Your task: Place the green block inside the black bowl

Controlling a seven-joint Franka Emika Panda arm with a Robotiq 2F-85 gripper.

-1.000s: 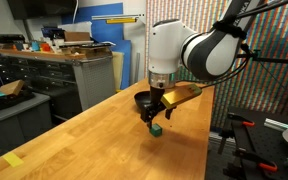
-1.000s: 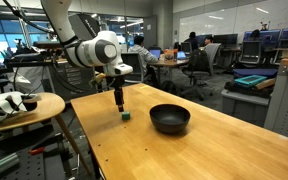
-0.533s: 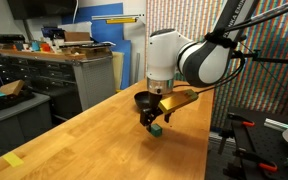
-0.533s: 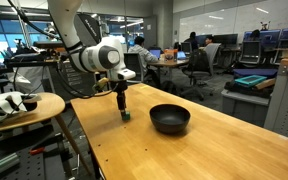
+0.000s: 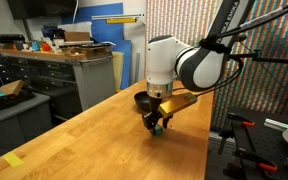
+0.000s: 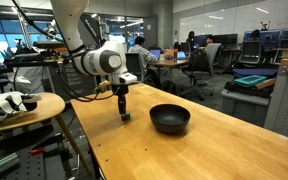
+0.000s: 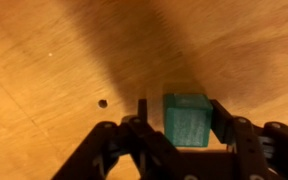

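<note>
A busy open lab is surrounding the wooden worktop (image 6: 184, 150). In the wrist view the gripper (image 7: 181, 108) is reaching down with its jaws partly open, straddling the block (image 7: 187, 122). One finger is lying close against the block's side and the opposite one is standing off with a slim gap, so nothing is being gripped yet. The block is sitting flat on the worktop, directly between the jaws, so closing is looking like the next need. In an exterior view the bowl (image 6: 169, 118) is resting empty, near the block but apart from it. A lift and a sideways carry toward the bowl are likely following.
</note>
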